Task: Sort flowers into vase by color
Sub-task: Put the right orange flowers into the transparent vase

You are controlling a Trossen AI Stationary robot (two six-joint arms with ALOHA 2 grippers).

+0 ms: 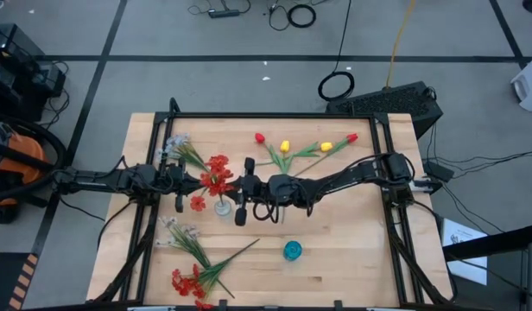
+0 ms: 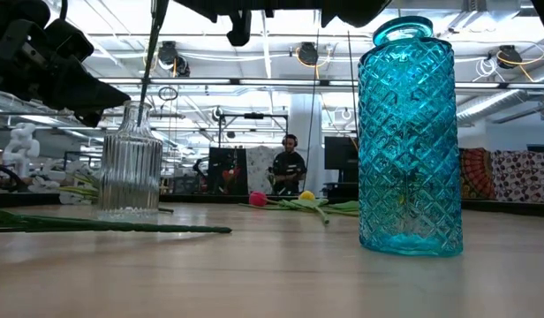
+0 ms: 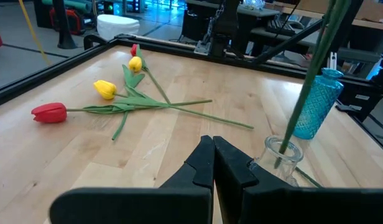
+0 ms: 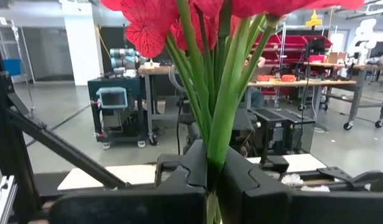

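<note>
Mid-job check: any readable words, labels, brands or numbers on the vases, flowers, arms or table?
None can be read in any view.
Blue glass vase: embossed diamond pattern only, no label.
Clear ribbed vase: no text.
Red blossom spray, held in the right gripper: no tag.
Left gripper: no markings.
White sheets on the floor: print too small to read.

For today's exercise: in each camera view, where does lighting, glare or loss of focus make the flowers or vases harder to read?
Low view: bright ceiling lights behind wash out the clear vase, while the blue vase looms large.
Right wrist view: the red blossoms sit soft and cropped, their stems shut in the right end effector.
High view: even light, but the flowers show small.
Left wrist view: the tulips read clearly.
</note>
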